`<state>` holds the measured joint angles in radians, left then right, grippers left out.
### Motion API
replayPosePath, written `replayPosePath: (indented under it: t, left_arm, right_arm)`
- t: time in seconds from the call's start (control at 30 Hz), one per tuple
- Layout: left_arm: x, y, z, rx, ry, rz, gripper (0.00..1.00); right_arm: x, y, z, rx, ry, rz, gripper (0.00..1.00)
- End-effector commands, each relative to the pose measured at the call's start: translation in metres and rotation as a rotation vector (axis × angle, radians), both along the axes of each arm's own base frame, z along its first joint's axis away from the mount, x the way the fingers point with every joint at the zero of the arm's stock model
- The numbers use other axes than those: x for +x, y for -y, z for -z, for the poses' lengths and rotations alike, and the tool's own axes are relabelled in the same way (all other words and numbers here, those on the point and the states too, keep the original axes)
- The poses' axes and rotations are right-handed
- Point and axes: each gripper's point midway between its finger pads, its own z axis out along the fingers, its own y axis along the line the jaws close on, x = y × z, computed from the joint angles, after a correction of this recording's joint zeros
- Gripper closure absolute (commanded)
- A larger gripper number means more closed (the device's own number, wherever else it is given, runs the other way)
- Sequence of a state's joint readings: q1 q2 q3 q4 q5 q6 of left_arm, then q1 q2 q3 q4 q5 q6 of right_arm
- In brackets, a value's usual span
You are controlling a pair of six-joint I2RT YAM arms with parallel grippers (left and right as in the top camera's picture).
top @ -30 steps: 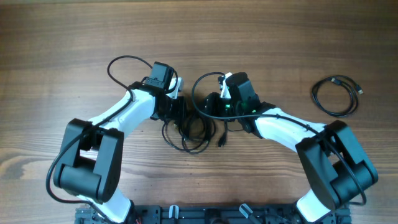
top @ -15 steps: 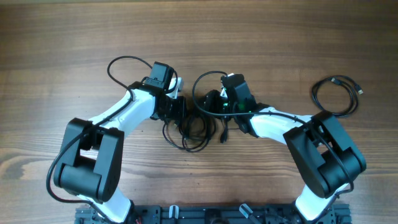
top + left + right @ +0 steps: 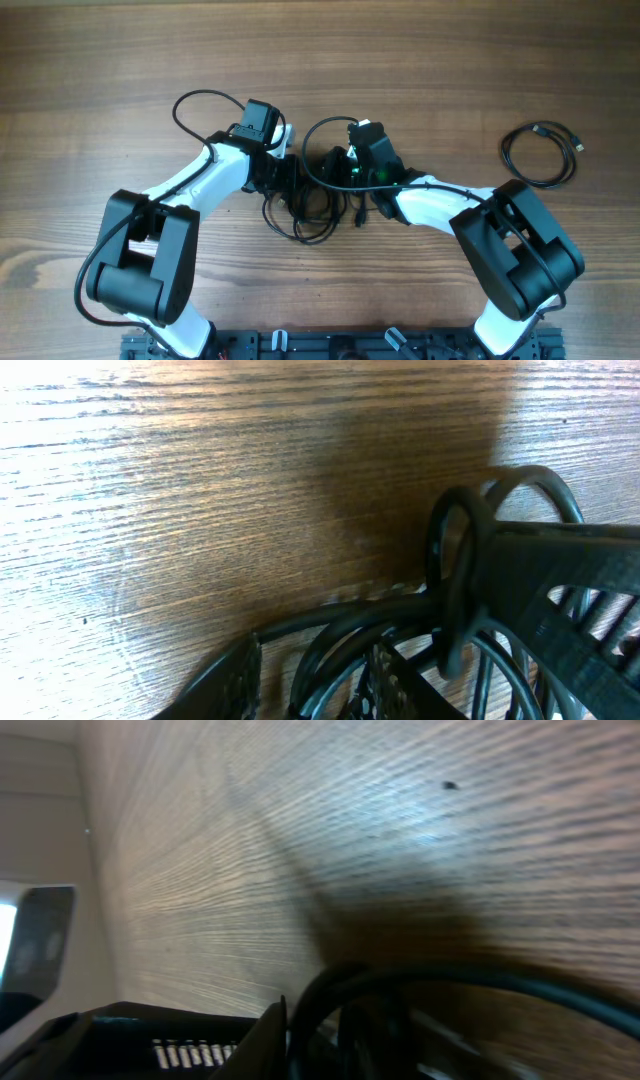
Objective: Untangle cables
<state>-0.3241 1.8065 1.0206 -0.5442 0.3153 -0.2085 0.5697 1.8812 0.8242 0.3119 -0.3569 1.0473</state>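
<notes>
The cables (image 3: 308,208) lie knotted mid-table between both arms. They look thin, limp and light, so I'd pinch one outer loop. Left tool (image 3: 310,672) straddles strands and right tool (image 3: 337,170) sits beside them — I cannot tell either's grip. Bare table (image 3: 420,60) lies beyond them, and a separate coil (image 3: 540,155) sits far right.

Both arms have glossy white curved shells between bulky black joint housings: the left arm (image 3: 205,172) and the right arm (image 3: 440,200). A thick black wire (image 3: 190,100) loops off the left arm. The left hand (image 3: 283,178) is black, its fingers (image 3: 570,590) ribbed. A green light (image 3: 357,172) glows at the right wrist.
</notes>
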Motion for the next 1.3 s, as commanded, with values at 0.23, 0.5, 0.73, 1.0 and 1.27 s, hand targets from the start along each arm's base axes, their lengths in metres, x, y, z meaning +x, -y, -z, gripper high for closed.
replayPosePath:
  t: [0.23, 0.5, 0.73, 1.0, 1.27]
  left_arm:
    - [0.001, -0.001, 0.004, -0.003, -0.015, -0.013, 0.62]
    - [0.001, -0.001, 0.004, -0.002, -0.015, -0.013, 0.62]
    - [0.001, -0.001, 0.004, -0.002, -0.015, -0.013, 0.62]
    - [0.001, -0.001, 0.004, -0.003, -0.015, -0.013, 0.61]
    - [0.001, -0.001, 0.004, -0.003, -0.014, -0.013, 0.61]
  right_arm:
    - [-0.008, 0.004, 0.018, -0.061, -0.038, 0.012, 0.93]
    - [-0.016, 0.029, 0.04, -0.178, -0.114, 0.069, 0.96]
    - [-0.026, 0.052, 0.054, -0.239, -0.203, 0.097, 0.96]
    - [-0.026, 0.051, 0.057, -0.261, -0.19, 0.108, 0.94]
    - [-0.031, 0.033, 0.057, -0.247, -0.159, 0.065, 0.9]
